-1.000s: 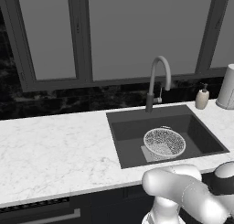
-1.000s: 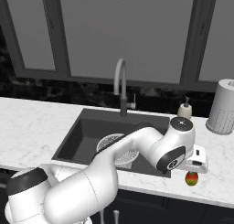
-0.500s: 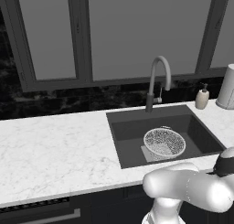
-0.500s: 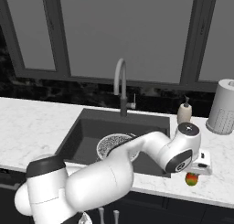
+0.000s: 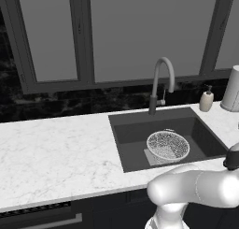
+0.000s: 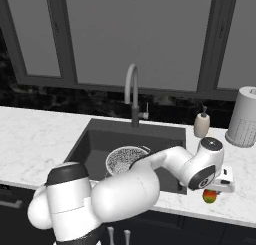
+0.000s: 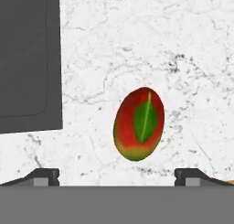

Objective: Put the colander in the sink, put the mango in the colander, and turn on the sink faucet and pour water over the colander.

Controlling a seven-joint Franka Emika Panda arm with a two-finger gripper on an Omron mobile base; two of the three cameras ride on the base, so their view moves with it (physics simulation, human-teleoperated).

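Tool (image 7: 117,177) lowered over mango (image 7: 138,124) — colander (image 5: 168,145) in sink (image 5: 130,134).

Veined white marble counter (image 7: 137,40), smooth-skinned mango (image 7: 138,124), wire-mesh colander (image 5: 168,145), matt sink (image 5: 135,132).

The colander (image 5: 168,146) sits in the sink (image 5: 130,148), centre-right of the frame; the mango (image 6: 210,195) lies on the worktop (image 6: 30,139), lower right.
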